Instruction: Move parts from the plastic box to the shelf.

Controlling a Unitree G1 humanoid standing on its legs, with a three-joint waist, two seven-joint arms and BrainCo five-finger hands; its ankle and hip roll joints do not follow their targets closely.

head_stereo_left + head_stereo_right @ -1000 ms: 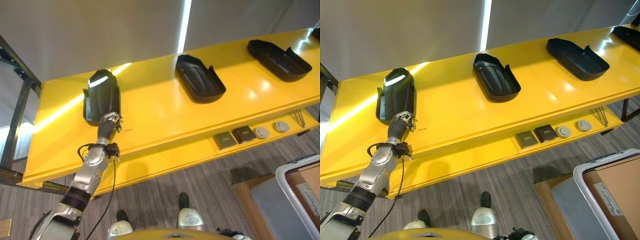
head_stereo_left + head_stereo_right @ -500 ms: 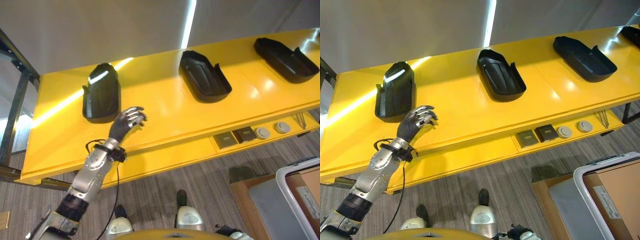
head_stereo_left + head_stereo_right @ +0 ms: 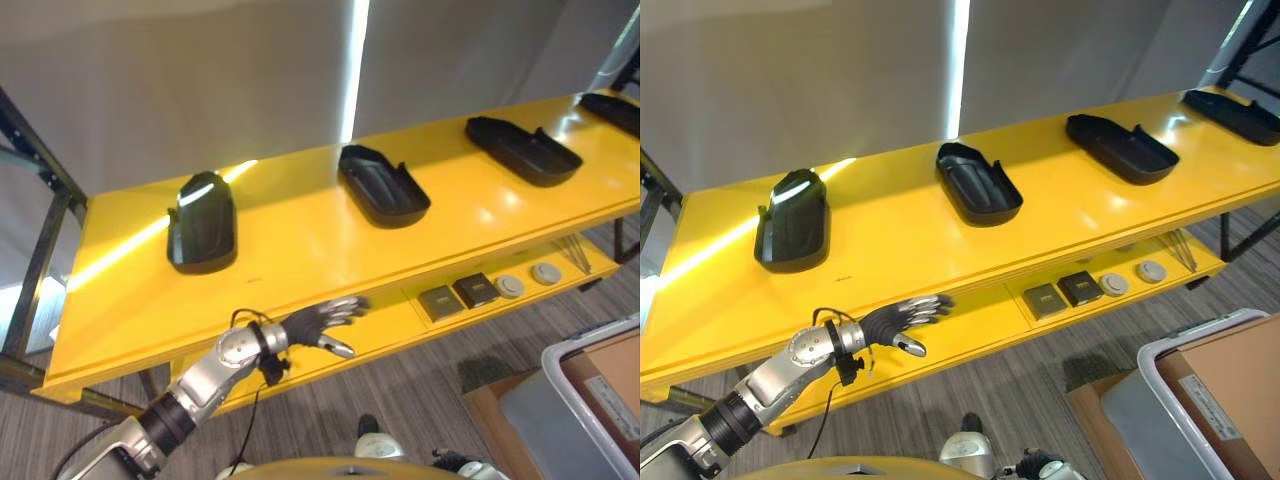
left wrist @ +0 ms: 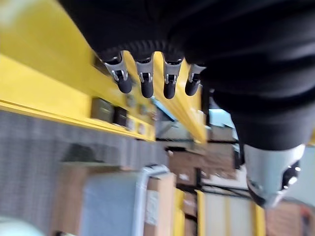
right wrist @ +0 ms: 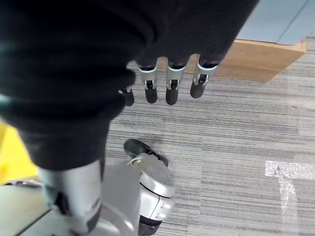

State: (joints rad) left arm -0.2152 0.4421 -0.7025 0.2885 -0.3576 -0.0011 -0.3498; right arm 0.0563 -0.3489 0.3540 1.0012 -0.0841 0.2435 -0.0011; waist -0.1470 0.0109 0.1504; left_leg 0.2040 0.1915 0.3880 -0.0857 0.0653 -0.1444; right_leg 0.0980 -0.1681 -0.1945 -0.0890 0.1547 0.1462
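Note:
Several black moulded parts lie in a row on the yellow shelf [image 3: 300, 245]: one at the left [image 3: 203, 222], one in the middle [image 3: 383, 186], one to the right [image 3: 522, 150] and one at the far right end [image 3: 612, 103]. My left hand [image 3: 312, 322] is open, fingers stretched out flat, holding nothing. It hovers in front of the shelf's front edge, below and right of the left part. The plastic box [image 3: 590, 334] with its white rim stands on the floor at the lower right. My right hand [image 5: 170, 83] hangs open over the carpet, empty.
A lower ledge under the shelf top carries two dark square pads [image 3: 438, 301] and two round discs [image 3: 510, 287]. A dark metal frame [image 3: 35, 250] stands at the shelf's left end. A brown board [image 5: 261, 59] lies on the carpet beyond my right hand.
My left hand has let go of the left black part and drawn back down and to the right, off the shelf top. The camera has shifted too.

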